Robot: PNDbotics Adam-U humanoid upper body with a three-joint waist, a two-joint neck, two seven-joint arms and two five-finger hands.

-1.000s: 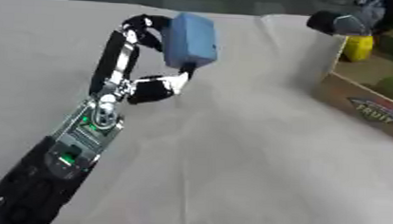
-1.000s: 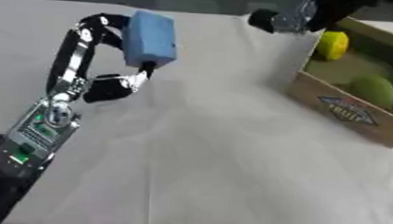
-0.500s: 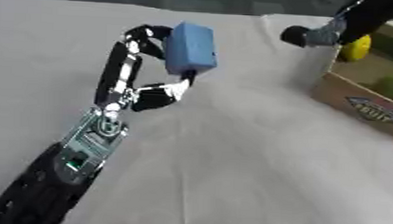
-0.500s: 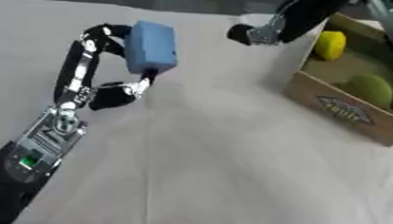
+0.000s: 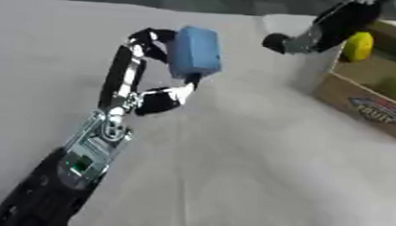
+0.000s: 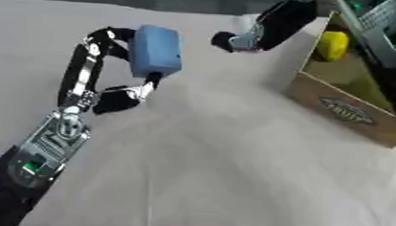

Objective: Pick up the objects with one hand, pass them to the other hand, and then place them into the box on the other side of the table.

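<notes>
Here the left hand (image 5: 149, 65) was curled round a blue block (image 5: 194, 52), fingers over its far side and thumb under it, holding it above the table (image 5: 232, 174) toward the far edge. The right hand (image 6: 238, 40) reached in from the far right corner, near the block but apart from it; whether its fingers were spread I could not tell. The cardboard box (image 6: 344, 109) at the right edge held a yellow fruit (image 6: 331, 45).

blue block (image 5: 194, 52) upright, held above table; cardboard box (image 5: 371, 105) at right.
</notes>
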